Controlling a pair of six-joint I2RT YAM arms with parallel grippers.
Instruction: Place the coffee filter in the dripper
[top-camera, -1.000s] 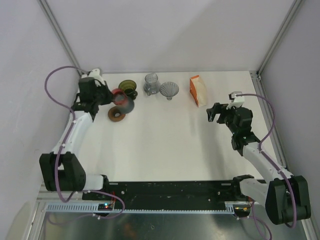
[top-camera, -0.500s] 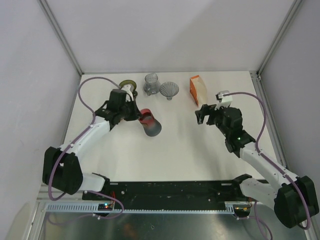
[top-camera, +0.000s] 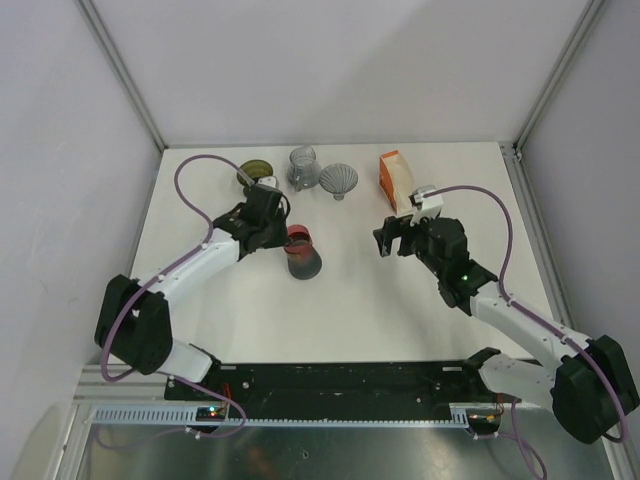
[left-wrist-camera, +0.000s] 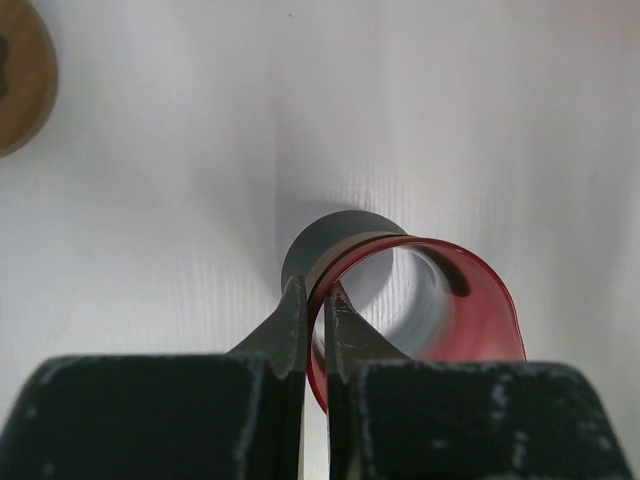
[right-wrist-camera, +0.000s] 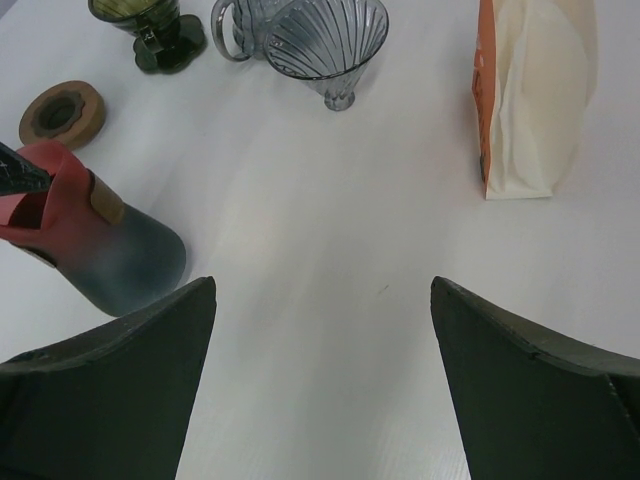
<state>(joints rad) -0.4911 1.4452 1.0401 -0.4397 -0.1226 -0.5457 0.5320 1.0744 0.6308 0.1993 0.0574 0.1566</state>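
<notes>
The clear ribbed glass dripper (top-camera: 338, 180) stands at the back of the table and also shows in the right wrist view (right-wrist-camera: 327, 40). The orange pack of cream paper filters (top-camera: 396, 180) stands to its right, open side showing in the right wrist view (right-wrist-camera: 530, 90). My left gripper (top-camera: 288, 240) is shut on the rim of a red-and-grey tumbler (top-camera: 302, 258), pinching the red rim (left-wrist-camera: 470, 310) in the left wrist view; the tumbler (right-wrist-camera: 110, 250) hangs tilted. My right gripper (top-camera: 390, 240) is open and empty (right-wrist-camera: 322, 285), in front of the filter pack.
An olive-green cup (top-camera: 255, 172) and a clear glass mug (top-camera: 303, 167) stand left of the dripper at the back. A brown wooden ring (right-wrist-camera: 62, 112) lies on the table beside the tumbler. White walls and metal posts enclose the table.
My left arm has carried the red-and-grey tumbler from the back left towards the table's middle. My right gripper has moved left and further out, still open.
</notes>
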